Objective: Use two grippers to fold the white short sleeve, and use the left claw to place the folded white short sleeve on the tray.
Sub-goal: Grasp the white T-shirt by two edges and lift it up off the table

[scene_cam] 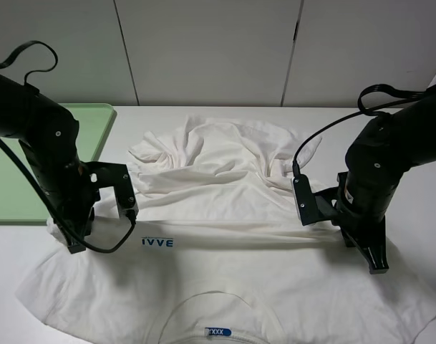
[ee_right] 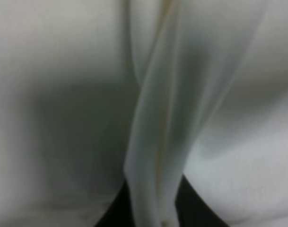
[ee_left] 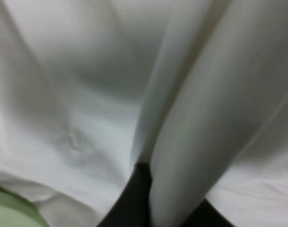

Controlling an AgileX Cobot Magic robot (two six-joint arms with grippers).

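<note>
Arms angled down; left pincer [scene_cam: 75, 244], right pincer [scene_cam: 375, 262] each pinching white short sleeve [scene_cam: 225, 168].

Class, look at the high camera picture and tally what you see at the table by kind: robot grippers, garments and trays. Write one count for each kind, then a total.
Robot grippers: 2, the left gripper and the right gripper, each pinching the cloth
Garments: 1, the white T-shirt
Trays: 1, the green tray
Total: 4
</note>
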